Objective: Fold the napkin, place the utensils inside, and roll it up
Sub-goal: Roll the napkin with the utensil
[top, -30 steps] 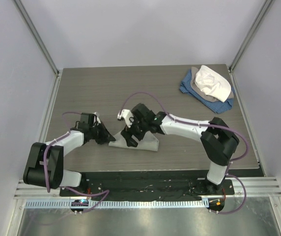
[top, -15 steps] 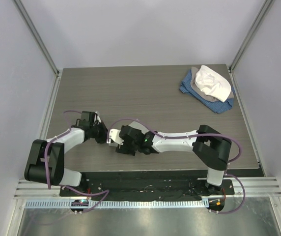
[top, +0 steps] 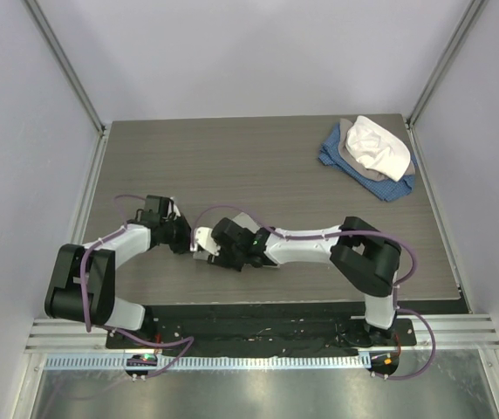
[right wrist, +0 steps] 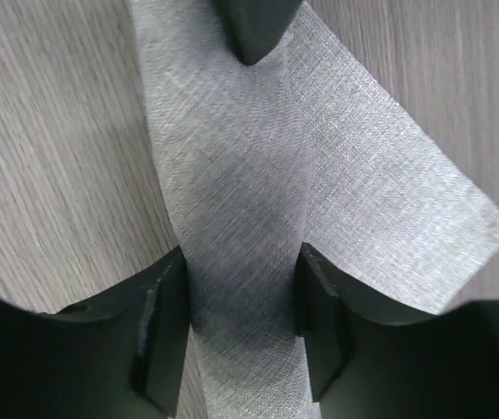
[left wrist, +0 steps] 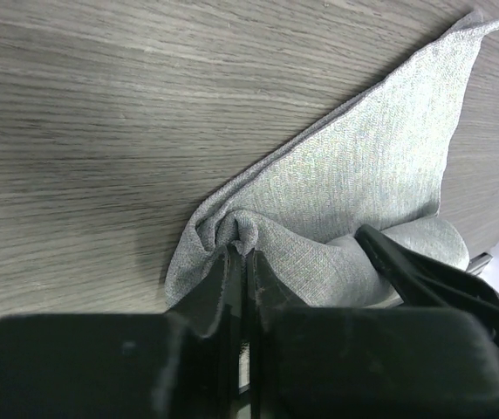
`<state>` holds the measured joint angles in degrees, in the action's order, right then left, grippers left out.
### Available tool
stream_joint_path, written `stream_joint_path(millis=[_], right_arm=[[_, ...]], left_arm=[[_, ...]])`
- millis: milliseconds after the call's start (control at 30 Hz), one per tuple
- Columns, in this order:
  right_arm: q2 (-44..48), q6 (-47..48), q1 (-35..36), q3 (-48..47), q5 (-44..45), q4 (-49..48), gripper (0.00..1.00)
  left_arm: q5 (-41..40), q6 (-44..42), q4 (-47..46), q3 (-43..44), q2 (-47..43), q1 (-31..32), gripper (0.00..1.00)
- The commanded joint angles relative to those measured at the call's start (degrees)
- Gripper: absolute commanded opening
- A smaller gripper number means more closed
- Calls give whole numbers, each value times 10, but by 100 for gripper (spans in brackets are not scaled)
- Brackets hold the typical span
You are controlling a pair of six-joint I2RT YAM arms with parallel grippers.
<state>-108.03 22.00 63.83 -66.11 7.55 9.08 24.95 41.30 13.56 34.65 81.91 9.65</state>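
Note:
The light grey napkin [left wrist: 363, 166] lies rolled near the table's front, with a flat triangular flap spreading from the roll [right wrist: 241, 175]. In the top view only a small patch of the napkin [top: 244, 216] shows behind the arms. My left gripper [left wrist: 242, 253] is shut, pinching a bunched end of the cloth. My right gripper [right wrist: 241, 279] straddles the roll, both pads pressed against its sides, close to the left gripper [top: 182, 242]. The utensils are hidden.
A heap of blue, grey and white cloths [top: 370, 150] sits at the back right corner of the wooden table [top: 232, 157]. Both arms meet at the front left of the table, just behind the black base plate [top: 258, 319].
My right gripper has come down and has narrowed onto the roll. The left gripper has kept its pinch and hardly moved.

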Motion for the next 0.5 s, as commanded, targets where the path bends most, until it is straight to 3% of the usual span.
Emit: stream_joint_path(millis=[0,100,200,300,467], right_arm=[[-27,-40,-46,-43,-162,62,49],[-71,-70,-85,-83,-275,128,41],[-109,-90,-107,-104,-333,175,38],[-133,-103,-118,-119,-390,211,36],[-147,-126,-132,-128,-473,238,35]], left_arm=[[-5,-16,5,14,0,2,22],[-15,-16,6,19,-7,1,45],[-42,-17,16,23,-31,1,57],[-82,-26,30,24,-63,1,63],[-104,-19,28,-2,-111,1,64]])
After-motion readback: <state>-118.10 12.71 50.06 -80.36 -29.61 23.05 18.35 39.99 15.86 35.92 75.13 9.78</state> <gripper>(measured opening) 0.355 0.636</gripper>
